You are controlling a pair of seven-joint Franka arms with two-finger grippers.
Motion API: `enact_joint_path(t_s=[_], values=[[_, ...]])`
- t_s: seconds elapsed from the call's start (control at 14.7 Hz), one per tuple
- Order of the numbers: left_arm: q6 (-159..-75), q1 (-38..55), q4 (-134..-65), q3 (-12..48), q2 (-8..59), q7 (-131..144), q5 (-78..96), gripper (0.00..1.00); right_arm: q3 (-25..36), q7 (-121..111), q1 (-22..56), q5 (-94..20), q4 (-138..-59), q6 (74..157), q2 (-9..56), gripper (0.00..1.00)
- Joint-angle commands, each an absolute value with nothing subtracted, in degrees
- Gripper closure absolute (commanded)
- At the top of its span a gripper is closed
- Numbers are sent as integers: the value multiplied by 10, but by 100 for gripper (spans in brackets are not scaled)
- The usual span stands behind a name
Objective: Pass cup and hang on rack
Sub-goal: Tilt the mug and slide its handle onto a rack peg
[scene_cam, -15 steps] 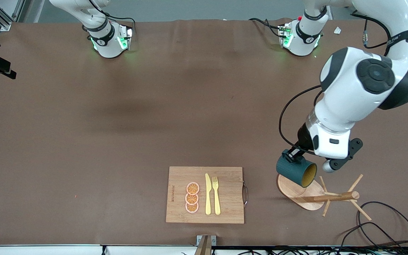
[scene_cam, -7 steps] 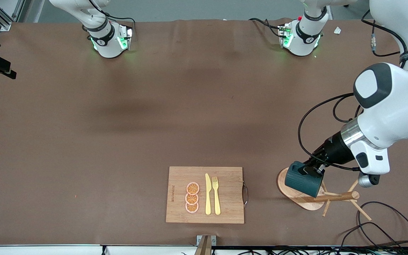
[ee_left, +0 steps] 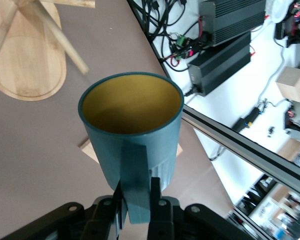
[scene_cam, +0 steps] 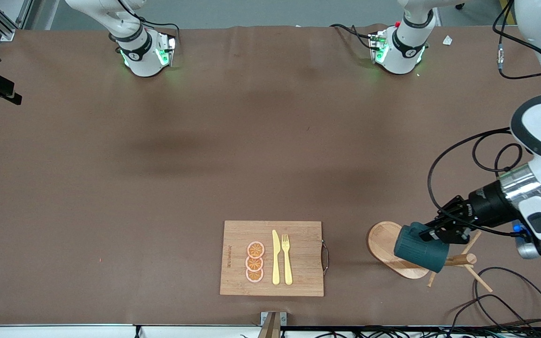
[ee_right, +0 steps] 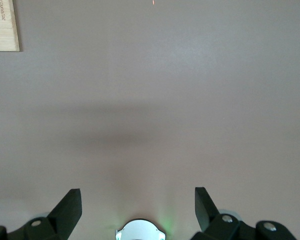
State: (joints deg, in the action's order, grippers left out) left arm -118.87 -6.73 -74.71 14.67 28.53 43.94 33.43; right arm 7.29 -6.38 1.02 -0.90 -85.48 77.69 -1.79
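cup [scene_cam: 419, 252]: dark teal, ribbed, lying on its side in the air over the rack's oval base, mouth toward the post; inside yellow-brown and bare in the left wrist view [ee_left: 131, 104].
left pincer [scene_cam: 441, 233]: clamped on the cup's handle, over the rack.
rack [scene_cam: 386, 244]: light wood, near the surface's front edge at the left arm's end; post and thin pegs partly hidden by the cup, so whether a peg touches it cannot be told.
cables [scene_cam: 510, 300]: black loops just beside the rack, at the front edge.
cutting board [scene_cam: 237, 234]: mid-surface by the front edge, well apart from the rack; bears three orange slices [scene_cam: 255, 262], a yellow knife [scene_cam: 275, 257] and a fork [scene_cam: 287, 258].
right pincer [ee_right: 138, 205]: fingers apart, waiting over bare brown surface [scene_cam: 204, 141].
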Motion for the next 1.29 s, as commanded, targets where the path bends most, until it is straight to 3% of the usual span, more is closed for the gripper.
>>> enact_joint_path(t_s=[0.0,1.23], values=[[-1186,-70,-747,151,293,424,370,87,70,-61,9,-16,-871,781,-33,0],[-1171,-96,-749,151,330,428,452,87,69,-68,12,-14,-871,780,-33,0]])
